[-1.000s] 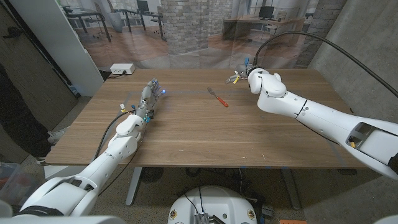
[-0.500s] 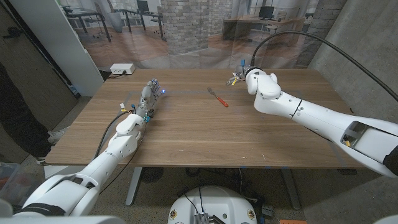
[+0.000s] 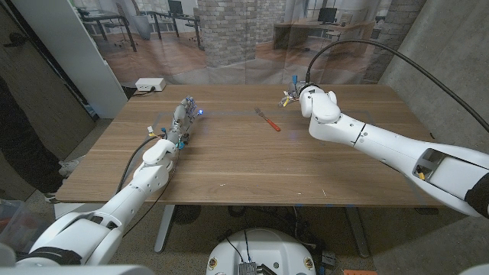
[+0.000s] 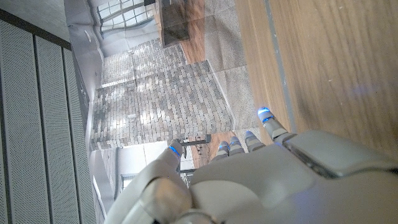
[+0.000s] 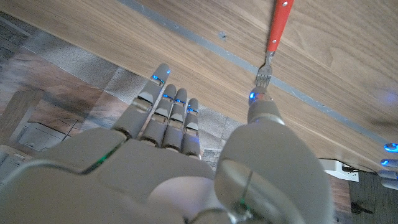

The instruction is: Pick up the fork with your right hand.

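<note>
The left hand (image 3: 182, 121) keeps still at nine o'clock, fingers straight, holding nothing. The red-handled metal fork (image 3: 269, 120) lies at centre on the brown wooden table (image 3: 244, 164), bare board around it. At one o'clock, the right hand (image 3: 293, 95), fingers spread and empty, has slid nearer the fork.

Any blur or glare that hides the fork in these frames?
Head view: sharp, even light, fork small but distinct. Right wrist view: fork crisp, right hand softly out of focus. Left wrist view: faint glare on the table.
</note>
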Tool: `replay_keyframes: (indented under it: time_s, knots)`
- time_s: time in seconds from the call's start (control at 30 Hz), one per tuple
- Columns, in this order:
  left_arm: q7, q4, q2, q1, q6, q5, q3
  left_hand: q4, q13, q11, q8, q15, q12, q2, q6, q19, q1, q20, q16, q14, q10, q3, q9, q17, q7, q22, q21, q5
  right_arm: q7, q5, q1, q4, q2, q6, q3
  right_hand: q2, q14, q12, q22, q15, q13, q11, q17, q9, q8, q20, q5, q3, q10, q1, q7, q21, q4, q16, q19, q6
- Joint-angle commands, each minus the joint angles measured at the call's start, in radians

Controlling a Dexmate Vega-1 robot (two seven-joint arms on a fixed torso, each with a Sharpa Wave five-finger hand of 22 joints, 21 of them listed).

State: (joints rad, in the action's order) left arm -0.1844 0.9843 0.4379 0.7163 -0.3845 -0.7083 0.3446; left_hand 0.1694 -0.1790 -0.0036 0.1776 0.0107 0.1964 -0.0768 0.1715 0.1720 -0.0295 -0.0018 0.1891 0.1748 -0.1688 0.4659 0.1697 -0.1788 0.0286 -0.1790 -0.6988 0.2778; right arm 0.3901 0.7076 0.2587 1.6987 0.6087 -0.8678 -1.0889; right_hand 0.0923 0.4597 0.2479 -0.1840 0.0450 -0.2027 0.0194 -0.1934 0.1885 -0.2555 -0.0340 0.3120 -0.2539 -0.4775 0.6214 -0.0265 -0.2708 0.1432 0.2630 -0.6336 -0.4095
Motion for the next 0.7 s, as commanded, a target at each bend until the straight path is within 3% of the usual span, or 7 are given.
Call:
replay_keyframes:
  time_s: [0.03,0.7]
  knots:
    - [-0.006,-0.019,-0.002,-0.011,0.001,0.001,0.001,0.002,-0.005,0.005,0.002,0.005,0.003,-0.076,0.149,0.159,0.004,0.009,0.003,0.114,-0.140,-0.003,0.002,-0.003,0.010,-0.005,0.004,0.004,0.022,0.024,-0.011,-0.046,-0.027,0.009,-0.017,0.002,0.008,0.005,-0.006,0.028,-0.001,0.002,-0.007,0.002,-0.004,0.000,0.009,0.005,-0.017,0.014,-0.001,-0.001,-0.001,0.005,-0.007,-0.013]
    - [-0.016,-0.044,-0.006,-0.027,0.003,0.003,0.003,0.002,-0.005,0.005,0.002,0.005,0.002,-0.077,0.149,0.159,0.005,0.009,0.002,0.115,-0.143,-0.004,0.002,-0.003,0.010,-0.005,0.008,0.004,0.038,0.033,-0.017,-0.083,-0.053,0.020,-0.029,-0.001,0.043,0.008,-0.010,0.039,-0.004,0.001,-0.024,0.002,-0.007,-0.001,0.016,0.025,-0.063,0.024,0.005,0.002,-0.009,0.019,0.000,-0.064]
